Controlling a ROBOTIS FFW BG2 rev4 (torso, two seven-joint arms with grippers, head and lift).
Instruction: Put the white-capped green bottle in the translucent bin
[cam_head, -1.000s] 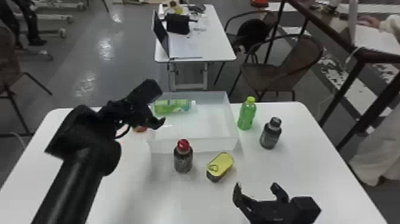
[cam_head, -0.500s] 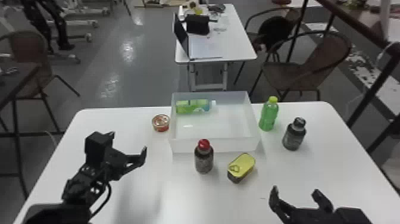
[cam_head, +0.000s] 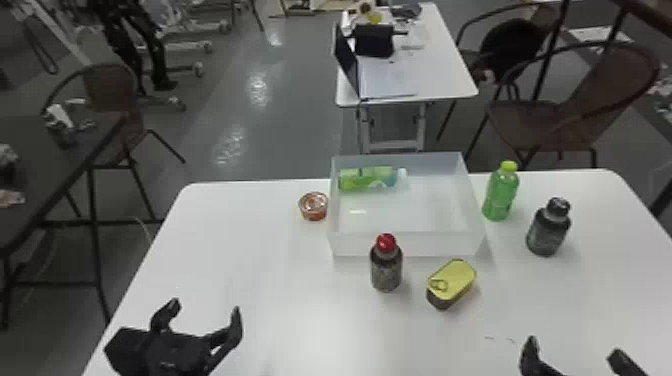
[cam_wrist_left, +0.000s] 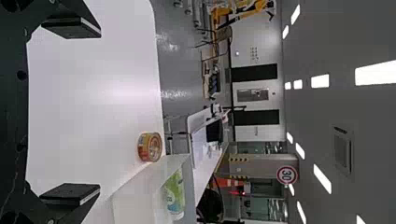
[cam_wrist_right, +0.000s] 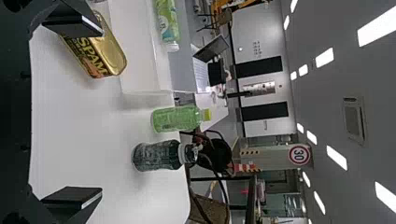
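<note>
Your white-capped green bottle (cam_head: 370, 180) is lying inside the translucent bin (cam_head: 405, 245), in its far left corner.
You're holding the left gripper (cam_head: 205, 307) and right gripper (cam_head: 574, 347) wide apart and empty; a red-capped bottle (cam_head: 386, 270) is standing in front of the bin, and a green bottle with a yellow-green cap (cam_head: 500, 195) is standing right of it.

Looks like a lab or workshop hall: glossy grey floor (cam_head: 284, 115), wheeled frames (cam_head: 187, 47) upper left, laptop (cam_head: 348, 62) upper centre.
</note>
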